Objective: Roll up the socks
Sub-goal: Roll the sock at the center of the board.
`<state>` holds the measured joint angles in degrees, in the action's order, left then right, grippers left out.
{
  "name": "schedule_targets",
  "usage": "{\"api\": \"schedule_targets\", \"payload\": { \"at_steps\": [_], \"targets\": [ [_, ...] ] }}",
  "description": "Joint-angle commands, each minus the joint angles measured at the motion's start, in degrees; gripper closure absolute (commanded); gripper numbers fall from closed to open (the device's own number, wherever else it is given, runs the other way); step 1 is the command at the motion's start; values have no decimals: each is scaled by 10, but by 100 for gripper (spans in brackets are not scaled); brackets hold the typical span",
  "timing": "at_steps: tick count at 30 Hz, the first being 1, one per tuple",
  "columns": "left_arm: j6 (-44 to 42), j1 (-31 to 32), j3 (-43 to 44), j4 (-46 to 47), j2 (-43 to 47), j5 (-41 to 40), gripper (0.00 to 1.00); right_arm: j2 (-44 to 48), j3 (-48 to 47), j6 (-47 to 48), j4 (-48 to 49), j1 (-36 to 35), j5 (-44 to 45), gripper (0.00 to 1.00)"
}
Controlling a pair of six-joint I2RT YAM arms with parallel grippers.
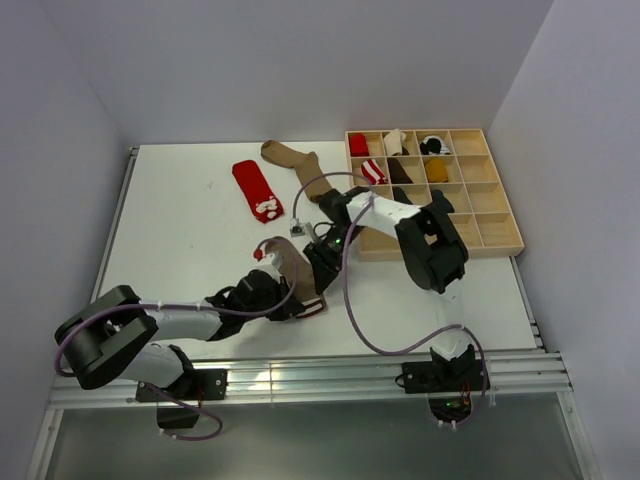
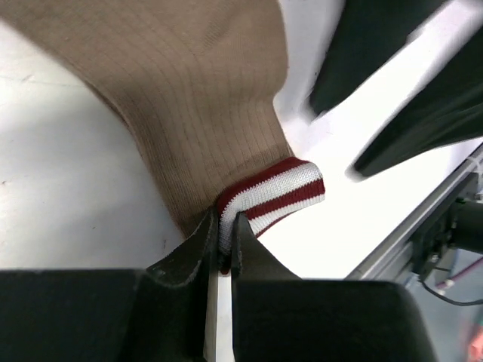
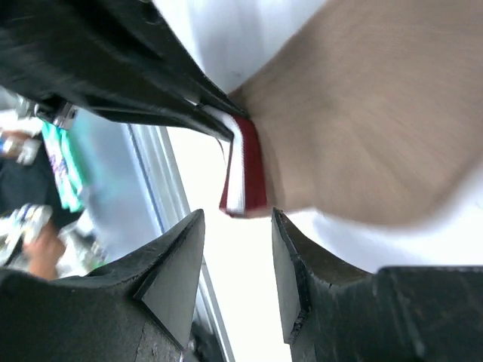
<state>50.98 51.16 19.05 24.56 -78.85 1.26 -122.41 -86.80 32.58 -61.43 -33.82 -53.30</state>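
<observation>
The tan sock [image 1: 288,268] with a maroon-white striped cuff [image 1: 313,308] lies on the table near the front middle. My left gripper [image 1: 293,305] is shut on the cuff; in the left wrist view the cuff [image 2: 273,192] is pinched between the left gripper's [image 2: 225,223] tips, and the tan sock [image 2: 189,98] stretches away. My right gripper [image 1: 322,262] is open just above the cuff [image 3: 246,172], its tips [image 3: 238,219] apart and empty beside the tan sock [image 3: 362,113]. A red sock [image 1: 258,190] and a plain brown sock [image 1: 292,157] lie flat at the back. A dark navy sock shows in the tray, partly behind my right arm.
A wooden compartment tray [image 1: 490,247] stands at the right, with several rolled socks in its back cells. The table's metal rail [image 1: 300,375] runs along the front edge, close to the cuff. White walls enclose the table.
</observation>
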Motion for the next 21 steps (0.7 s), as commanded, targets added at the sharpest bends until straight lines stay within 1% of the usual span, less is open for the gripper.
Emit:
{"api": "schedule_targets", "payload": {
  "at_steps": [1,2,4,5,6,8,9,10,11,12,13,14,15,16,17,18,19,21],
  "targets": [
    [26,-18,7,-93,1,43,100,82,29,-62,97,21,23,52],
    [30,-32,12,-98,2,73,100,97,50,-68,130,24,29,52],
    [42,-56,26,-123,5,100,100,146,75,-76,178,32,54,52],
    [45,-64,34,-135,3,127,100,163,102,-74,194,34,63,52],
    [47,-73,41,-147,-1,141,100,200,119,-72,210,33,81,53],
    [53,-93,66,-179,-6,167,100,238,169,-58,260,32,103,54],
    [56,-100,73,-187,-13,202,100,275,186,-49,275,28,117,54],
    [61,-115,91,-200,-19,212,100,294,203,-27,305,24,155,53],
    [61,-122,99,-222,-25,228,100,313,245,-12,320,16,175,53],
    [62,-127,107,-233,-41,253,100,357,270,3,338,4,197,52],
    [63,-138,121,-244,-50,270,100,379,296,26,360,-31,255,51],
    [66,-142,125,-244,-60,284,100,401,351,37,403,-53,278,51],
    [73,-146,128,-262,-80,311,100,440,375,49,421,-75,301,50],
    [77,-152,129,-262,-89,321,100,458,397,63,439,-98,318,49],
    [81,-154,129,-260,-96,330,100,472,433,69,473,-141,353,48],
    [83,-156,129,-260,-115,338,100,494,447,74,487,-161,364,48],
    [85,-158,131,-260,-121,346,100,501,457,86,502,-177,371,46],
    [90,-161,131,-252,-138,358,100,504,469,93,510,-208,391,46]
  ]
}}
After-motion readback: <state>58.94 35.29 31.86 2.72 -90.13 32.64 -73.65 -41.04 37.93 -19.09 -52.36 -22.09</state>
